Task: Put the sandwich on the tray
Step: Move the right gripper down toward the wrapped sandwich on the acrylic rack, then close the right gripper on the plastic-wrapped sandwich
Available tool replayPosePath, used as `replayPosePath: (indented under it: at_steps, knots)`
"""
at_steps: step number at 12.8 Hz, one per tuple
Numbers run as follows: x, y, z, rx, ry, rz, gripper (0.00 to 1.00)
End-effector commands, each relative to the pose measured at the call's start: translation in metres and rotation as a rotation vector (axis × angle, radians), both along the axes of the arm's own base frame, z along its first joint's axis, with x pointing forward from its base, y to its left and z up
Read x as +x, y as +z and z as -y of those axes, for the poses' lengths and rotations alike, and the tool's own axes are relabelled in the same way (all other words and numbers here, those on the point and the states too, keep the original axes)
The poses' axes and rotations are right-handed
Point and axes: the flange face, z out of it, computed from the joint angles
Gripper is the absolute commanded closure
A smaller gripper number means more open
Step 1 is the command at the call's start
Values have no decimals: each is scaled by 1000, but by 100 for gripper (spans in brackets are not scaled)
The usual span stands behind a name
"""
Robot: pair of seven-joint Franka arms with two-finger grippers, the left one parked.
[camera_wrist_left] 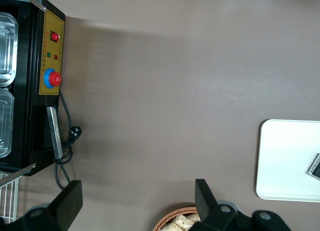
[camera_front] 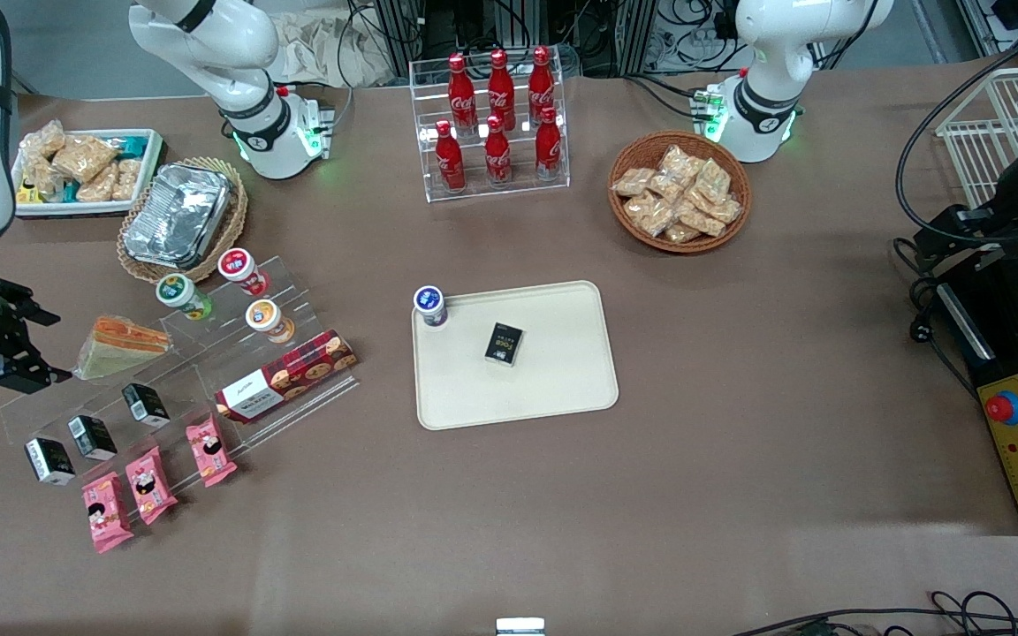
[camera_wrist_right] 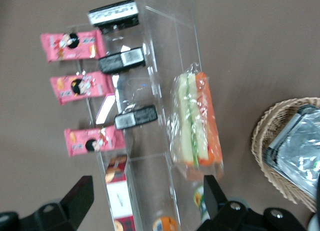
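Sandwich (camera_wrist_right: 196, 122) sits on the upper step of the clear acrylic display stand (camera_front: 182, 371), wrapped in clear film, untouched. Landmark for all positions: that stand.

My gripper (camera_front: 18, 340) hangs off the stand's end toward the working arm's edge of the table, close beside the sandwich but apart from it. My fingers (camera_wrist_right: 80, 196) are spread wide with nothing between them.

Key relation: in the wrist view the wedge's long axis runs along the step, parallel to the stand's length, and one of my fingers lines up just off its end. The wedge lies off to one side of my finger gap, not centred in it. Judgement: I need to shift sideways across the steps until the wedge sits between the fingers, then descend so they close on the two bread faces across the short axis.

Black packets (camera_wrist_right: 122, 60) occupy the step below the sandwich; pink snack packets (camera_wrist_right: 73, 45) lie on the stand's lowest step, sticking out over its edge. Neither blocks the approach.

Tray (camera_front: 562, 389) lies well apart from the stand, toward the table's middle, holding a small black box (camera_front: 504, 344) and a blue-capped cup (camera_front: 429, 305); bare surface remains for the drop.
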Motion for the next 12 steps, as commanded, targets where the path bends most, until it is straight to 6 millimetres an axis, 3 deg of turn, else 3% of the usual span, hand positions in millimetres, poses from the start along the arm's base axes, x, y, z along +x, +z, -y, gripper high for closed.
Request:
replayPosePath:
  at_steps: [1,5,12]
  knots:
    - [-11,-35,-1,-11,-115,18,2]
    - [-30,-61,10,-10,-167,-15,2]
    - [-39,-40,24,-20,-173,8,2]
